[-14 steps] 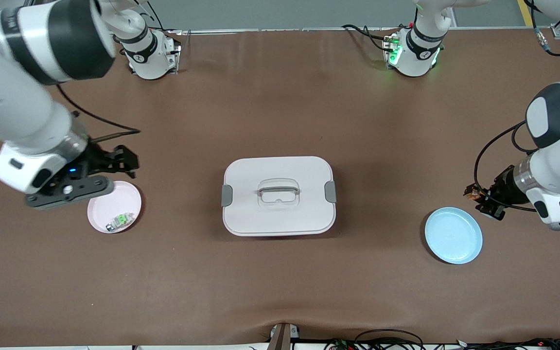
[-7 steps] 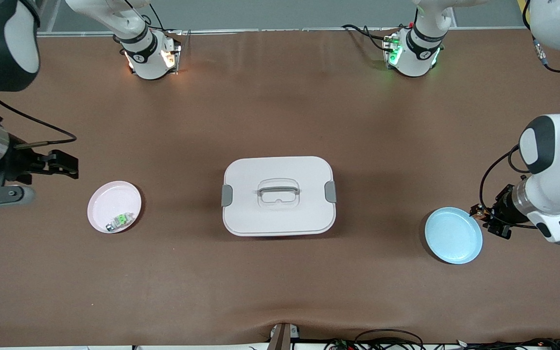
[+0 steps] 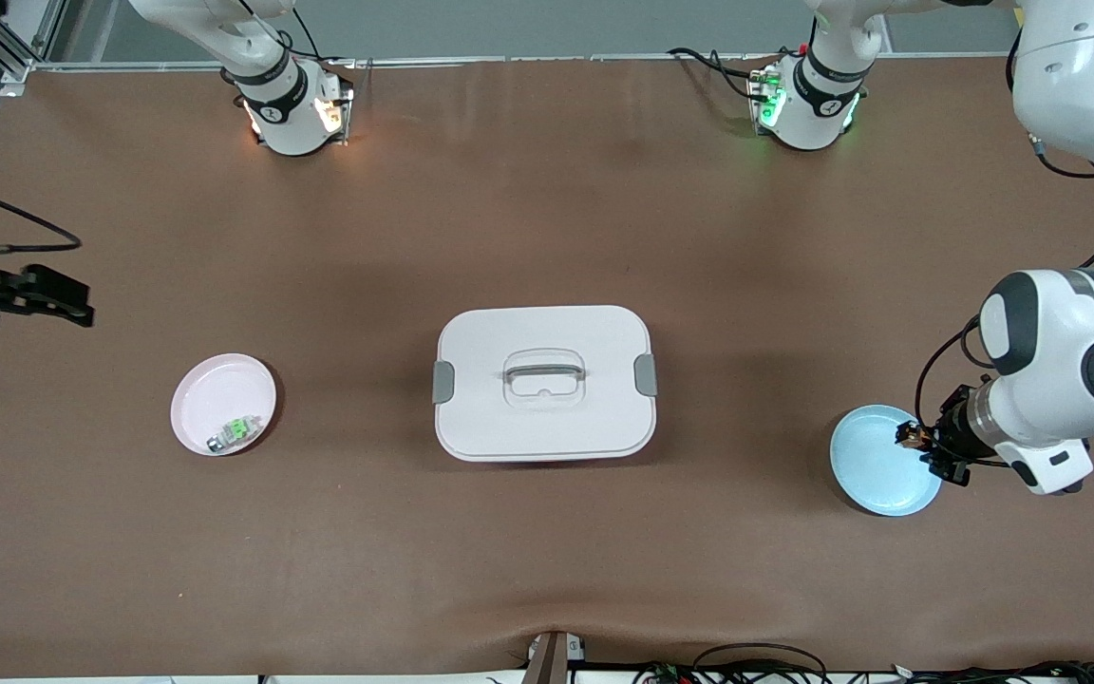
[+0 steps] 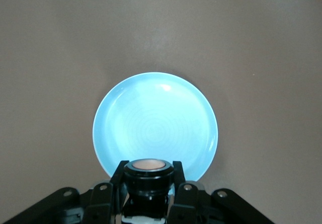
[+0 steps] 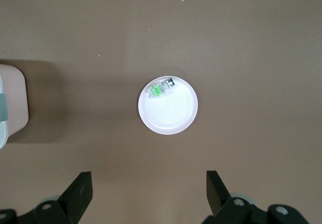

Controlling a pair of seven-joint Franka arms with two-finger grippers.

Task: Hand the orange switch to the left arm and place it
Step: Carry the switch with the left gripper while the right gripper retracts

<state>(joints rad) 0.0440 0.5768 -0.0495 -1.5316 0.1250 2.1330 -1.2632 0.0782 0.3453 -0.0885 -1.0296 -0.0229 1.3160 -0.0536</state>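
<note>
Over the blue plate (image 3: 879, 465) my left gripper (image 3: 915, 439) pinches the orange switch (image 4: 149, 164); my right gripper (image 5: 149, 189) hangs spread wide above the pink plate (image 5: 168, 112).

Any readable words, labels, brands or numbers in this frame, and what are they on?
None can be read.
Small dark marks on each arm's base: too small to read.
Box, pink plate, blue plate, orange switch, green switch: no lettering visible.
</note>
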